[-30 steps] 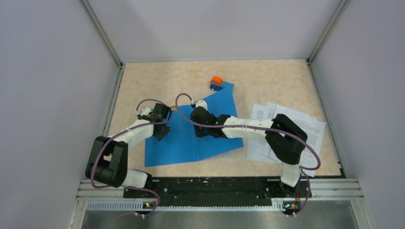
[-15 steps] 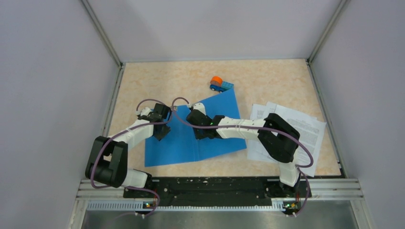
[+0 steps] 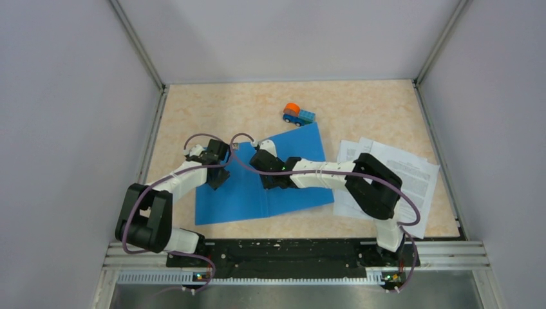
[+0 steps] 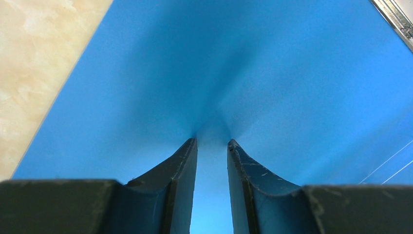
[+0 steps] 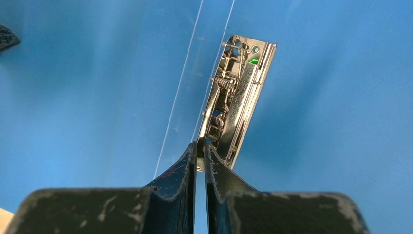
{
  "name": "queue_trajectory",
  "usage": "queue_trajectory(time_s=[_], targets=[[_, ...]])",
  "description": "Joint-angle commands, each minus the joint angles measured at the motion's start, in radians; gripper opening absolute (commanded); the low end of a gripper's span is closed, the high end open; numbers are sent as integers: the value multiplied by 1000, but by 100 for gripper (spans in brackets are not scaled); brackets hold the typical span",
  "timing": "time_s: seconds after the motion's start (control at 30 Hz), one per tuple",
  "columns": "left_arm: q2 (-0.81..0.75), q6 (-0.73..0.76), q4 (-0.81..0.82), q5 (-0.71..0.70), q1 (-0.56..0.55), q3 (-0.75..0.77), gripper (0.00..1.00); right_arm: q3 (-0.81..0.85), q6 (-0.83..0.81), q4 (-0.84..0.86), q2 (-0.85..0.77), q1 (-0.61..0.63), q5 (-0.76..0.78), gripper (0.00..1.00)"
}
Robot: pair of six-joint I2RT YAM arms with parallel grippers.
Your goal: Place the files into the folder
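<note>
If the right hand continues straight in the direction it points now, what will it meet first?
Most likely the metal clip inside the open blue folder. In the wrist view the right hand points along it, with its fingertips at the clip's near end. Whether they touch it is unclear.

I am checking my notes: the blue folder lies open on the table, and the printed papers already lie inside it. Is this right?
Not quite. The folder does lie open on the table, but the papers are not inside it: they lie on the table to its right. The top view shows this.
</note>
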Motion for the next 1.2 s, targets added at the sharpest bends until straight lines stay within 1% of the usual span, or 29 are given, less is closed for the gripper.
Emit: queue_trajectory(time_s=[0.0, 0.13, 0.47, 0.83, 1.17], targets=[[57, 8, -85, -16, 14, -40, 36, -51, -10, -59, 67, 20, 9, 8], [65, 6, -91, -23, 14, -33, 36, -79, -1, -57, 66, 21, 19, 8], [95, 10, -115, -42, 33, -10, 36, -184, 11, -39, 38, 19, 65, 0], [112, 19, -131, -43, 52, 8, 35, -228, -48, -91, 57, 34, 187, 0], [128, 34, -136, -35, 84, 23, 35, -341, -121, 51, -109, 27, 98, 0]])
